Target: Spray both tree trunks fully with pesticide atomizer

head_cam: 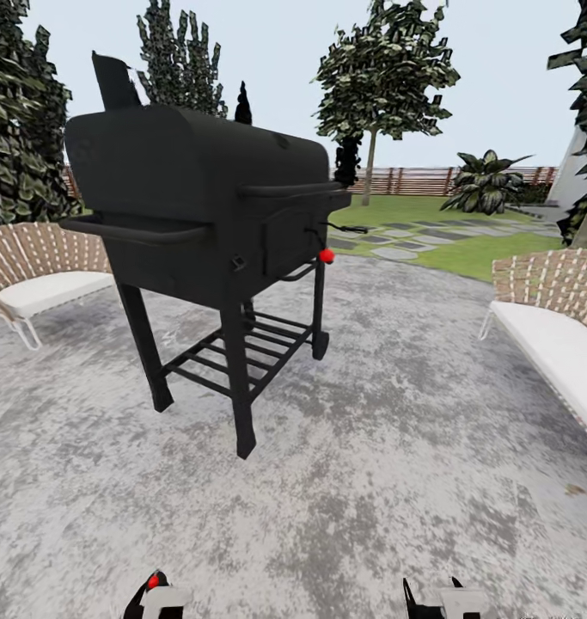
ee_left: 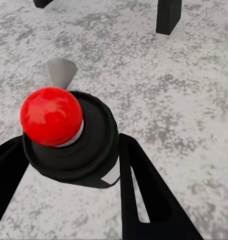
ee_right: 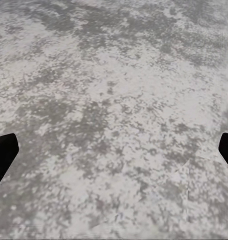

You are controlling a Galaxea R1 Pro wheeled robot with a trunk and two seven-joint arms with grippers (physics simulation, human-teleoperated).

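A: While the left end effector is clamped round the pesticide atomizer, red cap up, the right end effector is spread wide and empty over the stone patio.

B: Then steer round the black grill toward the lawn, keeping the can upright; one pale-trunked tree stands far off by the fence.

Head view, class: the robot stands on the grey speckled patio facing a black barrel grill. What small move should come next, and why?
Probably steer the base right around the black barrel grill toward the green lawn. The left tool already grips the black red-capped atomizer, and the pale-trunked leafy tree stands beyond the patio.
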